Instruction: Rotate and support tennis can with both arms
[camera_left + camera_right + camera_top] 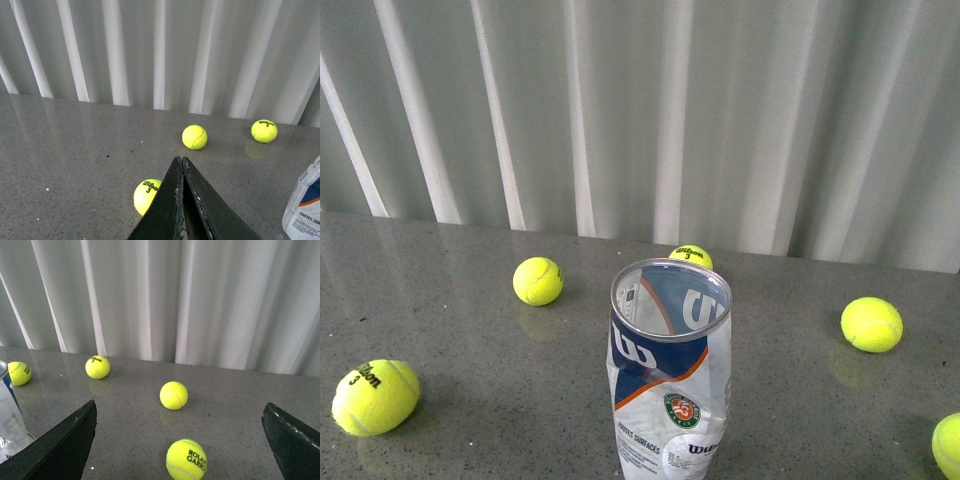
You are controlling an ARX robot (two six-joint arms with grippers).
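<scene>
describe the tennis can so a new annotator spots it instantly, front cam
On the grey speckled table before the white curtain, look front and centre. The tennis can stands upright, open-topped, amid scattered yellow-green balls: the only clear tube, with a metal rim and a white-and-blue Wilson label.

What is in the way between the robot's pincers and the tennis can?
Nothing visible. The tennis can stands upright on bare table. In the wrist views, the shut left pincer and the open right pincer each see the can off to one side; the tennis balls lie farther out, not between.
</scene>
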